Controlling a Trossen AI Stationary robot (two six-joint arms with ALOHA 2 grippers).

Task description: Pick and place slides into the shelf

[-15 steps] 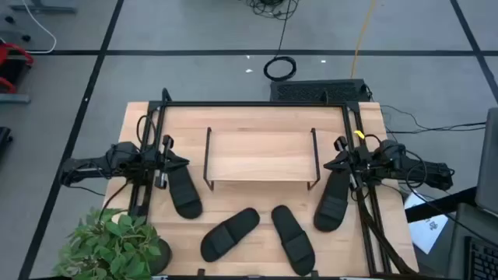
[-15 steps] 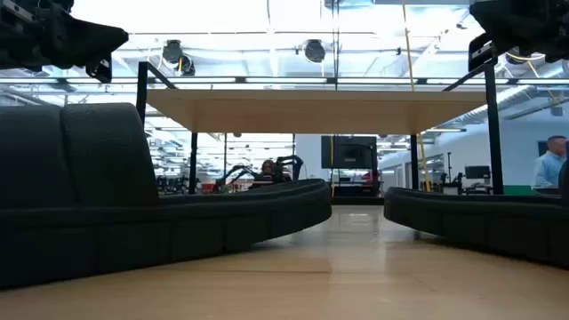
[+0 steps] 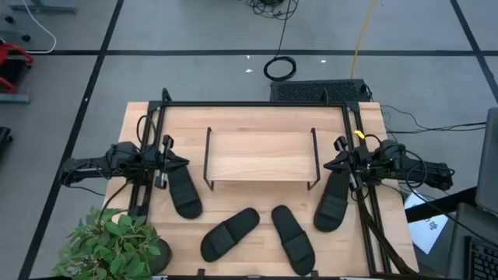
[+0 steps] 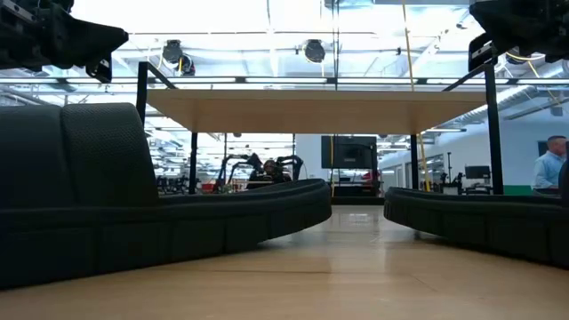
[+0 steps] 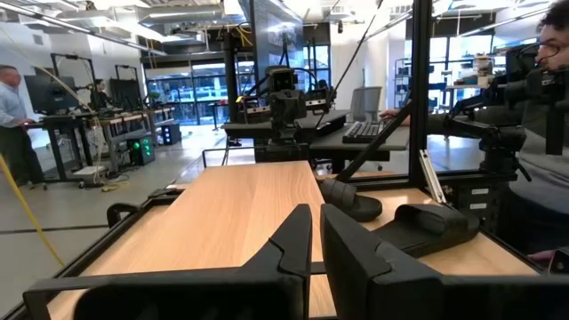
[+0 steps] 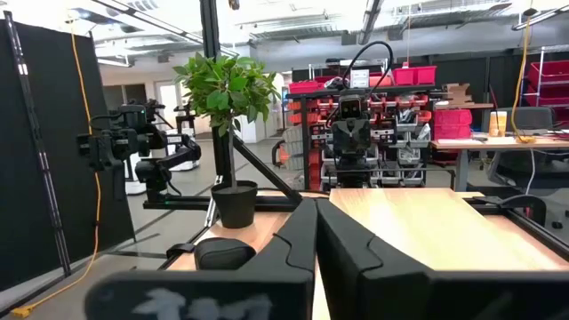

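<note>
Jaws closed, both arms hover beside the shelf (image 3: 261, 155).

No text, label, brand, number or sign can be read in any of the 4 views. A white sheet of paper (image 3: 429, 226) with dark marks is seen on the floor beside the table's right edge in the high view, but nothing on it can be made out. Red bins (image 6: 402, 77) and boxes are shown on shelving in the right wrist view, and no lettering on them can be deciphered.
</note>
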